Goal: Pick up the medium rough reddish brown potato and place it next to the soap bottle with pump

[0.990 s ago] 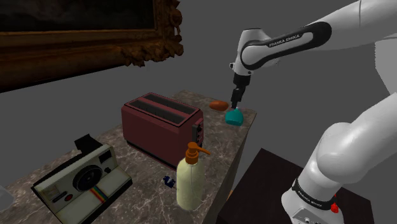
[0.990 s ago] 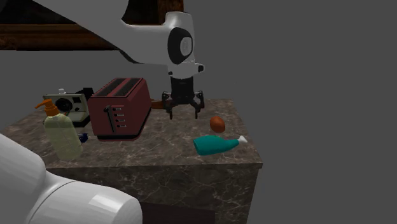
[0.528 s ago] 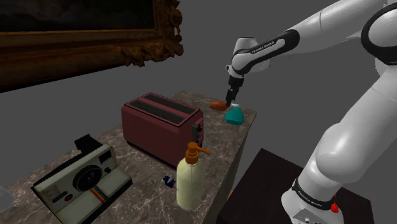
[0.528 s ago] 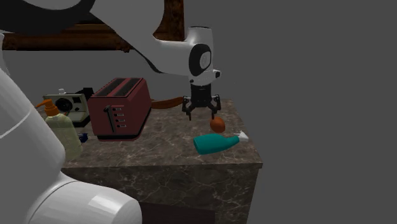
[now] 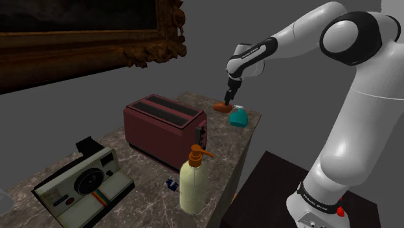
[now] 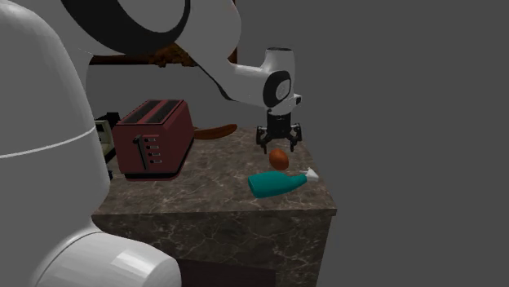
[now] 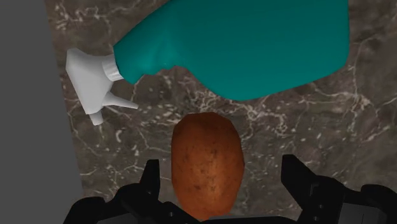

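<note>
A dark marbled worktop (image 5: 145, 184) stands against a grey wall, under a painting (image 5: 78, 32) in a carved frame. In the shoulder view, from left to right, it carries an instant camera (image 5: 84, 181), a dark red toaster (image 5: 165, 129), and a soap bottle (image 5: 193, 184) with an orange pump near the front edge. The reddish brown potato (image 5: 222, 107) lies at the far end, just beside a teal spray bottle (image 5: 238, 117) on its side. The toaster sits between the potato and the soap bottle, which are well apart. The white arm rises from the dark stand (image 5: 272, 178), arches over and slopes down to the left. The hand (image 5: 228, 98) points down at the potato. In the wrist view its fingers (image 7: 151, 175) are spread wide, one on each side of the potato, touching neither side.
</note>
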Controlling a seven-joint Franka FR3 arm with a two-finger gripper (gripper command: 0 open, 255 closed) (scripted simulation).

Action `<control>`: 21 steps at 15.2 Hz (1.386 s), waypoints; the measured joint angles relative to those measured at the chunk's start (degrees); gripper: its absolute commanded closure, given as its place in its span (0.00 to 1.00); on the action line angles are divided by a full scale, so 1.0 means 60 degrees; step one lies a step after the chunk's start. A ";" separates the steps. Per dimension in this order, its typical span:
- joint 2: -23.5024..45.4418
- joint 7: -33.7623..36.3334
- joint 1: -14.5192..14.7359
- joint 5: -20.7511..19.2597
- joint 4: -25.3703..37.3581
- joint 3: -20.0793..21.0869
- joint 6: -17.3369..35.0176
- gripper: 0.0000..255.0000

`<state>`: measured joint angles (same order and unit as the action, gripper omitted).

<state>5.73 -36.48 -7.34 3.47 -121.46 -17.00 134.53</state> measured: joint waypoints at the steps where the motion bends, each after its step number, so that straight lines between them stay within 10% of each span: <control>1: 0.0133 -0.0070 -0.0023 0.0067 0.0030 -0.0002 0.0114 0.00; 13: 0.0765 -0.0325 -0.0098 0.0391 -0.0085 0.0051 0.0852 0.00; 14: 0.0765 -0.0325 -0.0098 0.0391 -0.0085 0.0051 0.0852 1.00; 21: 0.0763 -0.0327 -0.0100 0.0392 -0.0082 0.0048 0.0854 1.00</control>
<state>10.30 -38.44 -7.94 5.82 -121.95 -16.71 139.66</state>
